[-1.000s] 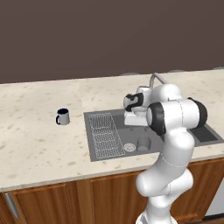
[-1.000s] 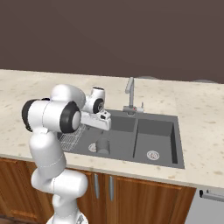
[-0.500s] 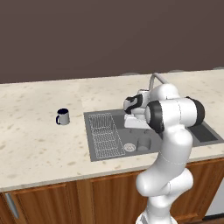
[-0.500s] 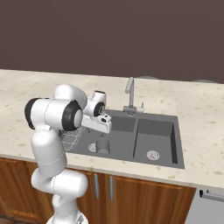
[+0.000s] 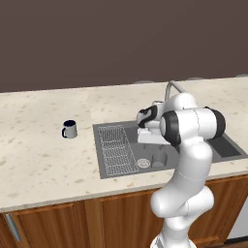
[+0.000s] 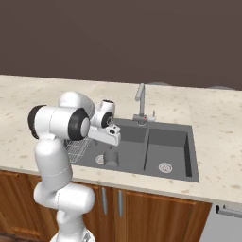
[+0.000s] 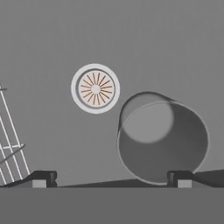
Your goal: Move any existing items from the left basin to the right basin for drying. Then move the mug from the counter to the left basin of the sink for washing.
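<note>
The plain grey cup (image 7: pixel 162 140) stands upright in the left basin (image 5: pixel 127 130), just beside the round drain (image 7: pixel 95 88). In the base views the cup (image 5: pixel 159 160) (image 6: pixel 111 157) sits near the basin's front. My gripper (image 7: pixel 111 179) (image 5: pixel 149 141) (image 6: pixel 109 142) hangs open above it, pointing down, with nothing between the fingers. The cup lies off toward the right fingertip (image 7: pixel 179 178). The light grey mug (image 5: pixel 69 129) with a dark inside stands on the beige counter (image 5: pixel 38 155), left of the sink. The narrower right basin (image 6: pixel 166 144) holds nothing.
A wire rack (image 5: pixel 115 147) (image 7: pixel 11 140) covers the left part of the left basin. The curved faucet (image 6: pixel 140 101) (image 5: pixel 172 88) rises behind the sink's divider. Brown cabinets (image 6: pixel 156 212) run below the counter.
The hand has come down a little toward the cup in the left basin. The cup and the mug have not moved.
</note>
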Tool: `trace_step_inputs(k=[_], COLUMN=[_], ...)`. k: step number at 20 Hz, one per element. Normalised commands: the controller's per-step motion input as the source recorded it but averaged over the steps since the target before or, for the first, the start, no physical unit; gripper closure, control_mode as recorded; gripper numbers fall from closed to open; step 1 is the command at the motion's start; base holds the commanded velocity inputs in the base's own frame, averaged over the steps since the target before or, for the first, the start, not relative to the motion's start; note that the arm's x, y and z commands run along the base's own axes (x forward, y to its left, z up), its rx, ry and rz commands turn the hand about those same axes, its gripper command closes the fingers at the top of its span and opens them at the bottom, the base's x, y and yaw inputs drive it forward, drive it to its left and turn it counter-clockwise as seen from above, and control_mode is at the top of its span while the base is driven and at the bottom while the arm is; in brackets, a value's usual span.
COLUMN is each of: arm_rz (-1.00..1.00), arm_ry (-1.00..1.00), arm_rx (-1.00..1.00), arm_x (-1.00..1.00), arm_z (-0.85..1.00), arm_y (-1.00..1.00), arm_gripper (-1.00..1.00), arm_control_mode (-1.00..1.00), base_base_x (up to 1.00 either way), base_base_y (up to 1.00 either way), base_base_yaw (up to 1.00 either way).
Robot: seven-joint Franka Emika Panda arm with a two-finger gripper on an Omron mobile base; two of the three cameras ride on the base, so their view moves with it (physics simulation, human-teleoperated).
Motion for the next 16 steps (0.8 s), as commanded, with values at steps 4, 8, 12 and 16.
trace_step_inputs(k=[4, 8, 12, 16], arm_rz=[0.0, 0.0, 0.0, 0.0], arm_ry=[-0.01, -0.05, -0.07, -0.11], arm_rx=[0.0, 0.0, 0.0, 0.0], arm_x=[0.0, 0.02, 0.0, 0.0], arm_z=[-0.18, -0.22, -0.21, -0.18], arm_y=[0.0, -0.01, 0.0, 0.0], arm_gripper=[-1.0, -1.0, -1.0, -1.0], arm_control_mode=[-1.0, -1.0, -1.0, -1.0], base_base_x=[0.0, 0.0, 0.0, 0.0], base_base_y=[0.0, 0.0, 0.0, 0.0], base_base_yaw=[0.0, 0.0, 0.0, 0.0])
